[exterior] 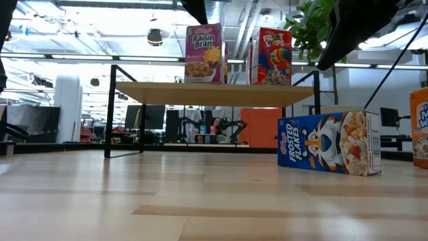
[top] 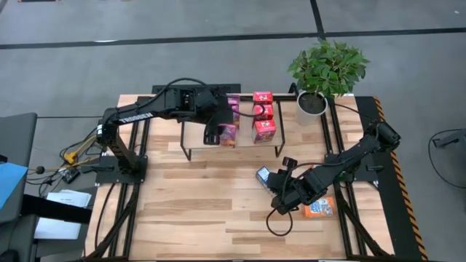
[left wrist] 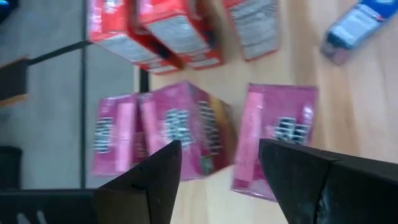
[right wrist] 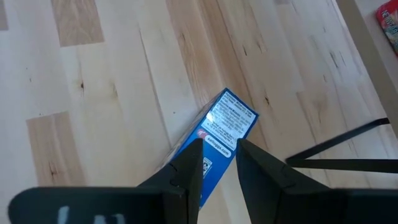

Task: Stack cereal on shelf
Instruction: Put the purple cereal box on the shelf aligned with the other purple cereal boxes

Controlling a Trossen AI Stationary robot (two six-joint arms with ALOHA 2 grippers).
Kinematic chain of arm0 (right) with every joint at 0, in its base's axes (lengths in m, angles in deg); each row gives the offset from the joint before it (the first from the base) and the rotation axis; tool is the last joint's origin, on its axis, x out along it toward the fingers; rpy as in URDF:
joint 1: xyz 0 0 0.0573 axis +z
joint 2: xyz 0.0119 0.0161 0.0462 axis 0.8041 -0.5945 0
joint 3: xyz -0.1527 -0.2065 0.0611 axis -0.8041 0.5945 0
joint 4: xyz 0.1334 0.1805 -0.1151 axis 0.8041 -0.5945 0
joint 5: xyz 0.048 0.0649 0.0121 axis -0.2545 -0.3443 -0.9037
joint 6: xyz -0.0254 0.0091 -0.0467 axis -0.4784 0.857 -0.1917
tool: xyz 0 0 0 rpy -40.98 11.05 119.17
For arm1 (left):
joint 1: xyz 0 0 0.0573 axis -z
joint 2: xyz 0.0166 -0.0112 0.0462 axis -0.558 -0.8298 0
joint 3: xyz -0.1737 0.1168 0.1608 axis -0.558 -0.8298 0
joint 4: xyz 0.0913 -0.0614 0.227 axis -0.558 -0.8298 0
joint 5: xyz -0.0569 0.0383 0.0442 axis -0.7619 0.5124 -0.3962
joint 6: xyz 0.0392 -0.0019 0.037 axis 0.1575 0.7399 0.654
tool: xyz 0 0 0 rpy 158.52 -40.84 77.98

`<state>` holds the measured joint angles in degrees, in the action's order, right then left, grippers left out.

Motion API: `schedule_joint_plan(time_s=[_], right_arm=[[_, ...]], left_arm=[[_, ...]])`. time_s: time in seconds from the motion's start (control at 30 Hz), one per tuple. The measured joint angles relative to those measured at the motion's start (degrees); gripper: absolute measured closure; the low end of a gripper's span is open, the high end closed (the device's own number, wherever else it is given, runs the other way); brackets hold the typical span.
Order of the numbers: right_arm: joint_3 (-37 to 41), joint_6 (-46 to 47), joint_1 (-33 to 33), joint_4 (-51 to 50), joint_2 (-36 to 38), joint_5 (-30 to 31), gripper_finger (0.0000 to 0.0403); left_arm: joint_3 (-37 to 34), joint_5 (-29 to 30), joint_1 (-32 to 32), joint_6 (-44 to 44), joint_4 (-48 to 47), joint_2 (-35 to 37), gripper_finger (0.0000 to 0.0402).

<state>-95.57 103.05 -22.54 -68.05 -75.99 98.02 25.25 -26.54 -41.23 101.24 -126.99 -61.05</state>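
Right gripper (right wrist: 217, 163) hovering over a blue cereal box (right wrist: 217, 134) lying on the tabletop (top: 189, 211) in front of the shelf (top: 193, 125).
Its fingers are standing slightly parted, held above the box without visibly clamping it. Left gripper (left wrist: 217, 163) is hanging half open and empty above the magenta boxes (left wrist: 168, 127) on the shelf board, beside the red boxes (top: 263, 116). An orange box (top: 319, 208) is lying partly hidden under the right arm.
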Motion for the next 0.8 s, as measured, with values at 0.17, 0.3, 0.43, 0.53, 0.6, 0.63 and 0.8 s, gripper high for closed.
schedule_joint_plan(time_s=[0.17,0.3,0.43,0.53,0.6,0.63,0.8], right_arm=[[0.0,0.0,0.0,0.1,0.0,-0.1,0.028],[0.0,0.0,0.0,0.3,0.0,-0.1,0.0281],[0.0,0.0,0.0,0.3,0.0,-0.1,0.0282],[0.0,-0.1,0.0,0.3,0.0,-0.1,0.028],[0.0,-0.1,0.0,0.3,0.0,-0.1,0.028],[0.0,-0.1,0.0,0.3,0.0,-0.1,0.028],[0.0,-0.1,0.0,0.3,0.0,-0.1,0.0282]], left_arm=[[1.5,2.4,1.2,-2.1,0.3,0.5,0.0196],[6.3,0.5,3.8,-3.8,-4.4,0.5,0.0196],[8.3,-5.0,7.8,-4.1,-10.7,0.7,0.0216],[6.1,-6.2,10.7,-5.7,-12.8,0.6,0.0266],[2.8,-4.4,12.2,-6.9,-12.0,0.5,0.031],[0.8,-3.5,12.7,-7.2,-11.3,0.3,0.0334],[-9.2,-2.6,13.2,-9.5,-3.7,0.2,0.039]])
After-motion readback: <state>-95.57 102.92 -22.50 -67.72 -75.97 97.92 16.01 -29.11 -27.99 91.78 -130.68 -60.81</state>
